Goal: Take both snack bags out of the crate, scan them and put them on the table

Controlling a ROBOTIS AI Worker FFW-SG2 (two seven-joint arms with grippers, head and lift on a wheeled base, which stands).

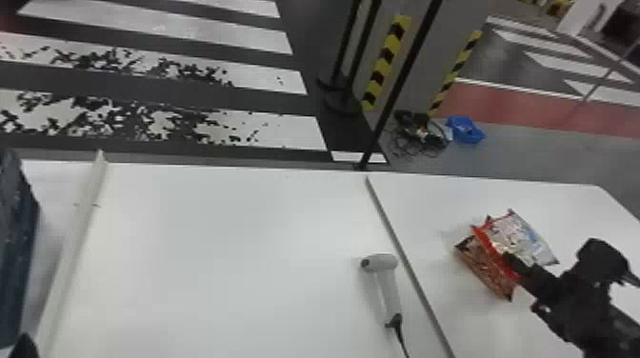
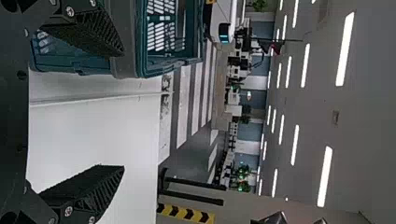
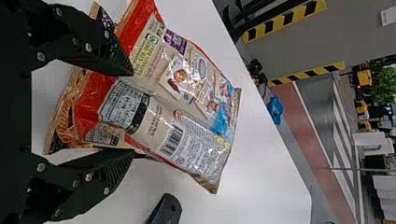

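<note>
Over at the left edge I can see the dark crate [image 1: 16,247], standing by a pale strip [image 1: 78,223]. Low in that corner is the left gripper [image 1: 25,347]; its wrist view shows its two fingers spread wide with nothing between them, one in front of the crate's side. Next comes white table [image 1: 214,252], and then the scanner [image 1: 389,285] lying on it, its cable [image 1: 401,340] running toward the near edge. A dark seam [image 1: 405,257] runs just beside it. Past the seam, on the right, are both snack bags, the pale bag [image 1: 521,238] overlapping the brown bag [image 1: 483,269], both out of the crate. The right gripper [image 1: 514,269] is right at their near ends, though I can't tell whether it grips them. On the floor beyond sits something blue [image 1: 465,129].
</note>
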